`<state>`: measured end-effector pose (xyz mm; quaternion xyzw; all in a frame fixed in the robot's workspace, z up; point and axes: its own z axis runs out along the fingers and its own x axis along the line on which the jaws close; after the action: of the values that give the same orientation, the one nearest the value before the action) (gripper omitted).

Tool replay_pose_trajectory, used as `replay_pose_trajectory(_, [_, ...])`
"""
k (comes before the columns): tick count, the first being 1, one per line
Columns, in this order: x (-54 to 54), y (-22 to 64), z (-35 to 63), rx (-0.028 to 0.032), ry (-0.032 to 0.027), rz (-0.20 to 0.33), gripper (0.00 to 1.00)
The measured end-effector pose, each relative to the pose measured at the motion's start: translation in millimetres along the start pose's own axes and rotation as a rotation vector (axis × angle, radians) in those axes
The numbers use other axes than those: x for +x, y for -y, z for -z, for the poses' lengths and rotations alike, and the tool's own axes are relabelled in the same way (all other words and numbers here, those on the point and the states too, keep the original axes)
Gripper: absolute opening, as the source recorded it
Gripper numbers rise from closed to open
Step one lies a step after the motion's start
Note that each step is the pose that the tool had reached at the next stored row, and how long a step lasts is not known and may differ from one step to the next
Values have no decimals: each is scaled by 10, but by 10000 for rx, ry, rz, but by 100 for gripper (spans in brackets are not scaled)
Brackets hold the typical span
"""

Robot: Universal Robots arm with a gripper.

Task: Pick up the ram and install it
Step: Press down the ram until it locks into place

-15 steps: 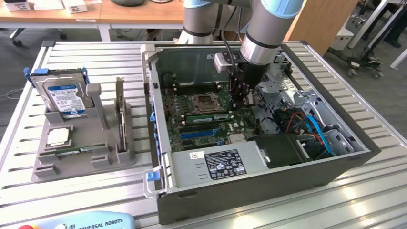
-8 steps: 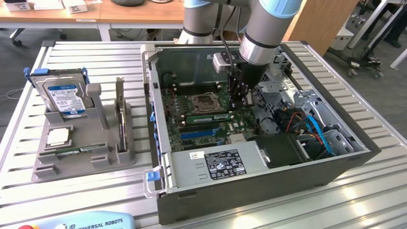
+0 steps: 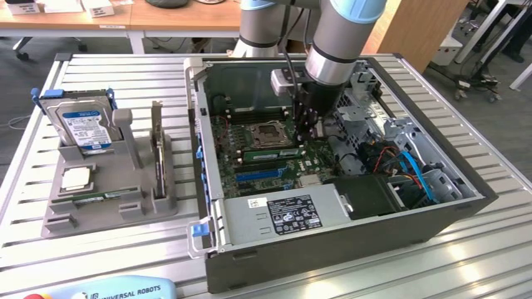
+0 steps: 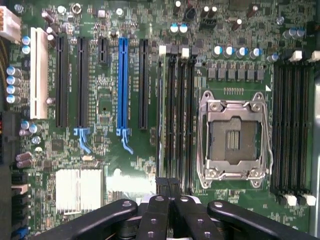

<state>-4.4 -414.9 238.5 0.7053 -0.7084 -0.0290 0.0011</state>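
- Setting: a slatted metal table (image 3: 499, 249) is carrying an open computer case (image 3: 332, 249). A grey holder (image 3: 108, 208) with a hard drive (image 3: 83, 124) is standing on the exterior view's left.
- Pincer (image 3: 306, 134): it is reaching down into the case with its fingers (image 4: 155, 215) pressed together. Nothing is showing between them.
- Position: it is hanging over the motherboard (image 4: 110, 100), at one end of the bank of memory slots (image 4: 180, 115) beside the processor socket (image 4: 234, 135).
- Ram (image 3: 268, 151): the green stick appears to be sitting in one of those slots, just beside the pincer's tip. Whether they are touching cannot be told.
- Handling note, as a judgement: seating is calling for a straight downward push, in line with the slot and clear of the open socket.
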Motion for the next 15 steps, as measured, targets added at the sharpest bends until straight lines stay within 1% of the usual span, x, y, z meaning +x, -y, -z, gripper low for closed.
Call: replay_pose_trajectory(15, [1,-241,-11,0,1,0,10])
